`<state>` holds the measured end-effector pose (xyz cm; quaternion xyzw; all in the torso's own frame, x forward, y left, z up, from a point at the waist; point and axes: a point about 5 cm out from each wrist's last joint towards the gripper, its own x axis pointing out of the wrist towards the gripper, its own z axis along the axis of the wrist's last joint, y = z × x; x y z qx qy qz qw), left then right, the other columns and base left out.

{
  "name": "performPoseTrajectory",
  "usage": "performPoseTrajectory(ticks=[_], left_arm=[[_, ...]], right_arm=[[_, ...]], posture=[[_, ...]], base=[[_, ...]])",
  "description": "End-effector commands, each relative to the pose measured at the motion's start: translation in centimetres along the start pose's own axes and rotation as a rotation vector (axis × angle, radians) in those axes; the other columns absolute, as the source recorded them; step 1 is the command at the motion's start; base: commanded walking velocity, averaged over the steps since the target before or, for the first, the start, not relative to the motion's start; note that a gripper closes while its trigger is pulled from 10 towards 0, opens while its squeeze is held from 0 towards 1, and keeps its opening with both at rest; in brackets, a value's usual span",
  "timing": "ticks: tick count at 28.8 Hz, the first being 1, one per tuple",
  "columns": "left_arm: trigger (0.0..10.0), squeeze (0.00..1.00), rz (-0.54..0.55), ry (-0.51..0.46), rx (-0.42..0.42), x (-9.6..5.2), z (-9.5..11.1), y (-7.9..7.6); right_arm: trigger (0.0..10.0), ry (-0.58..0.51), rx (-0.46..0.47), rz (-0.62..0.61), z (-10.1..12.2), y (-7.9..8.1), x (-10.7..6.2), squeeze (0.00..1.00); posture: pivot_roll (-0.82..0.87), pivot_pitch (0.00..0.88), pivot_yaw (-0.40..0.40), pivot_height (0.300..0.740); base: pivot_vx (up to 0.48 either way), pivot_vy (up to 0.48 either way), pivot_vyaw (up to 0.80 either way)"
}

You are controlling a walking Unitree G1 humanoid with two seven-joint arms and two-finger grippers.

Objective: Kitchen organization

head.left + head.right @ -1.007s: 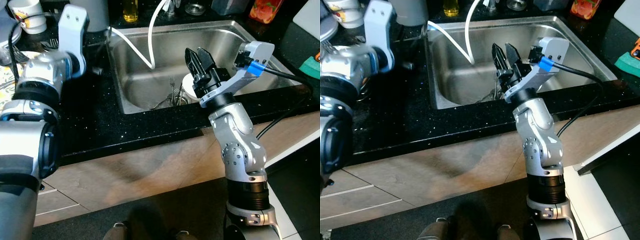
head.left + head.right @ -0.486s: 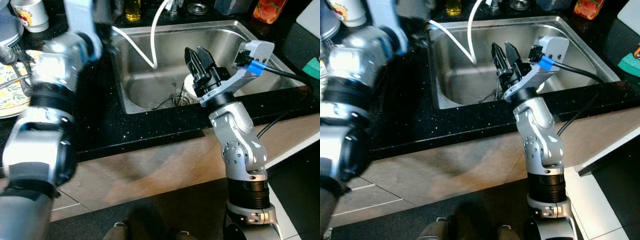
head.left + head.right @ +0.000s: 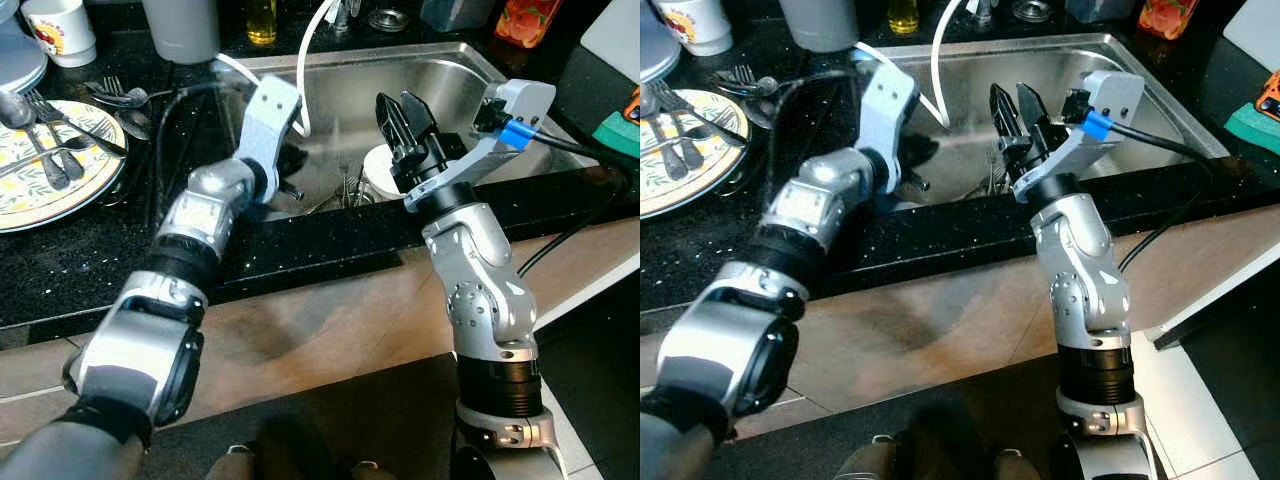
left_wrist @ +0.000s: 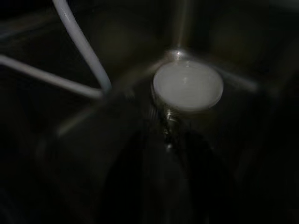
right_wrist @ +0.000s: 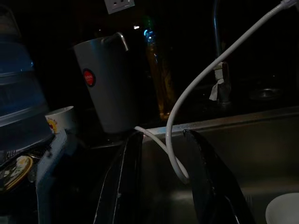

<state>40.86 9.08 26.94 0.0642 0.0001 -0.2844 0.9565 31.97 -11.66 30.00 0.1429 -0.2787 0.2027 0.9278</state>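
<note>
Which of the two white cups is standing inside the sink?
The plain white cup in the sink, just behind the right gripper. The other cup, with a printed picture, stands on the counter at far left.

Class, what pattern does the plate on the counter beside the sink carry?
The plate has a yellow-green leaf pattern on white, clearest in the left eye view.

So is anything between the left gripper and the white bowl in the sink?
Yes, some metal utensils. In the left wrist view the white bowl lies straight ahead past the dark fingers; the white hose loops off to one side, clear of that line.
</note>
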Motion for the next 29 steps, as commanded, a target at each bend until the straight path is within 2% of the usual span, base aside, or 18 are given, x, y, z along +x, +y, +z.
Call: performPoseTrajectory(ticks=[1,2,3,4,6,8,11,13,14,16,17,19,20,21,24,25,27,29], left_arm=[[10.0,0.81,-0.003,-0.190,-0.060,-0.8,2.3,0.2],[10.0,0.81,-0.003,-0.190,-0.060,-0.8,2.3,0.2],[10.0,0.81,0.007,-0.272,-0.070,-1.3,3.4,0.6],[10.0,0.00,0.030,-0.350,-0.088,-2.0,4.6,1.1],[10.0,0.00,0.066,-0.425,-0.087,-3.6,5.9,1.8],[10.0,0.00,0.066,-0.425,-0.087,-3.6,5.9,1.8],[10.0,0.00,0.057,-0.426,-0.050,-5.2,6.1,1.4],[10.0,0.00,0.020,-0.350,0.011,-6.7,5.2,0.3],[10.0,0.00,-0.003,-0.285,0.005,-7.3,4.4,-0.3],[10.0,0.00,-0.019,-0.243,-0.007,-7.7,3.8,-0.7],[10.0,0.00,-0.019,-0.243,-0.007,-7.7,3.8,-0.7],[10.0,0.00,-0.004,-0.091,-0.022,-8.5,1.3,-1.8],[10.0,0.00,-0.004,-0.091,-0.022,-8.5,1.3,-1.8],[10.0,0.00,0.046,-0.047,-0.014,-9.4,0.4,-1.7],[10.0,0.00,0.229,-0.027,0.002,-11.0,0.1,0.7],[10.0,0.00,0.229,-0.027,0.002,-11.0,0.1,0.7],[10.0,0.00,0.431,-0.006,-0.022,-11.7,0.1,4.2],[10.0,0.00,0.569,0.024,-0.056,-12.0,0.0,6.4]], right_arm=[[10.0,-0.011,-0.011,-0.001,0.1,-0.2,-0.3,0.00],[10.0,-0.011,-0.011,-0.001,0.1,-0.2,-0.3,0.00],[10.0,-0.011,-0.011,0.003,0.0,-0.2,-0.2,0.00],[10.0,-0.011,-0.012,0.006,0.0,-0.2,-0.2,0.00],[10.0,-0.012,-0.015,0.006,0.0,-0.2,-0.3,0.00],[10.0,-0.012,-0.015,0.006,0.0,-0.2,-0.3,0.00],[10.0,-0.010,-0.020,0.000,-0.1,-0.2,-0.5,0.00],[10.0,-0.008,-0.032,-0.019,-0.2,-0.4,-0.9,0.00],[10.0,-0.009,-0.046,-0.033,-0.2,-0.4,-1.2,0.00],[10.0,-0.011,-0.055,-0.041,-0.2,-0.5,-1.3,0.00],[10.0,-0.011,-0.055,-0.041,-0.2,-0.5,-1.3,0.00],[10.0,-0.010,-0.115,-0.045,-0.2,-0.3,-1.8,0.00],[10.0,-0.010,-0.115,-0.045,-0.2,-0.3,-1.8,0.00],[10.0,-0.011,-0.128,-0.046,-0.1,-0.2,-2.0,0.00],[10.0,-0.011,-0.128,-0.051,0.0,-0.3,-2.2,0.00],[10.0,-0.011,-0.128,-0.051,0.0,-0.3,-2.2,0.00],[10.0,-0.012,-0.119,-0.054,-0.1,-0.5,-2.0,0.00],[10.0,-0.017,-0.118,-0.056,0.1,-0.7,-1.7,0.00]], posture=[[0.13,0.156,-0.014,0.740],[0.13,0.156,-0.014,0.740],[0.13,0.154,-0.014,0.740],[0.13,0.147,-0.014,0.740],[0.14,0.139,-0.014,0.740],[0.14,0.139,-0.014,0.740],[0.14,0.132,-0.015,0.740],[0.15,0.125,-0.012,0.740],[0.15,0.123,-0.010,0.740],[0.15,0.121,-0.008,0.740],[0.15,0.121,-0.008,0.740],[0.19,0.115,-0.008,0.740],[0.19,0.115,-0.008,0.740],[0.19,0.117,-0.011,0.740],[0.19,0.112,-0.022,0.740],[0.19,0.112,-0.022,0.740],[0.20,0.107,-0.030,0.740],[0.20,0.107,-0.032,0.740]], base=[[0.000,0.000,0.00],[0.000,0.000,0.00],[0.000,0.000,0.00],[0.000,0.000,0.00],[0.000,0.000,0.00],[0.000,0.000,0.00],[0.000,0.000,0.00],[0.000,0.000,0.00],[0.000,0.000,0.00],[0.000,0.000,0.00],[0.000,0.000,0.00],[0.000,0.000,0.00],[0.000,0.000,0.00],[0.000,0.000,0.00],[0.000,0.000,0.00],[0.000,0.000,0.00],[0.000,0.000,0.00],[0.000,0.000,0.00]])
